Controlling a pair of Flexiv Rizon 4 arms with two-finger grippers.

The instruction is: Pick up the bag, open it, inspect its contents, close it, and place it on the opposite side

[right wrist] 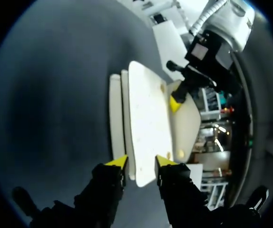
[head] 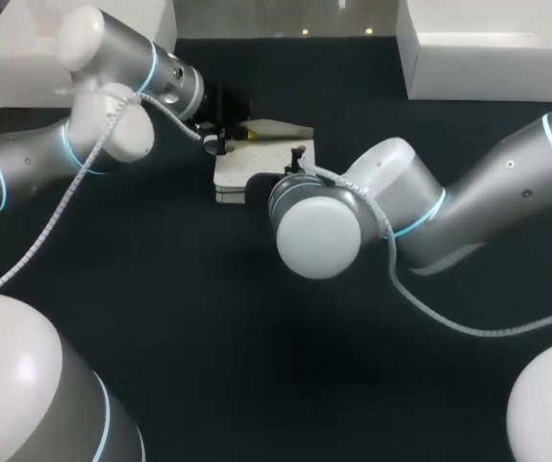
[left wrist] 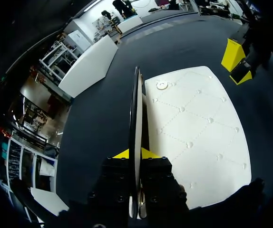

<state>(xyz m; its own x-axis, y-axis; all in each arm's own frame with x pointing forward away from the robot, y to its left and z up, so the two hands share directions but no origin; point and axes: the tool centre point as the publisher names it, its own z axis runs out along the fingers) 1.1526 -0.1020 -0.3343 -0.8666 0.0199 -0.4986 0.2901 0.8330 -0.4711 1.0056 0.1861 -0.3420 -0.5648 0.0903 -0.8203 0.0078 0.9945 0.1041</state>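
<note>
A white quilted bag (head: 236, 171) lies flat on the dark table, between the two arms. In the left wrist view my left gripper (left wrist: 135, 153) is shut on the thin raised edge of the bag's flap (left wrist: 136, 109), with the quilted body (left wrist: 193, 128) lying beside it. My right gripper (right wrist: 141, 161) stands open at the bag's opposite end, its fingers on either side of the white panel (right wrist: 148, 118). From there the left gripper (right wrist: 177, 102) shows at the far end, holding the flap up. In the head view the right wrist hides its own fingers.
A large white box (head: 488, 48) stands at the back right and another white box (head: 26, 58) at the back left. Dark tabletop stretches in front of the bag toward the near edge.
</note>
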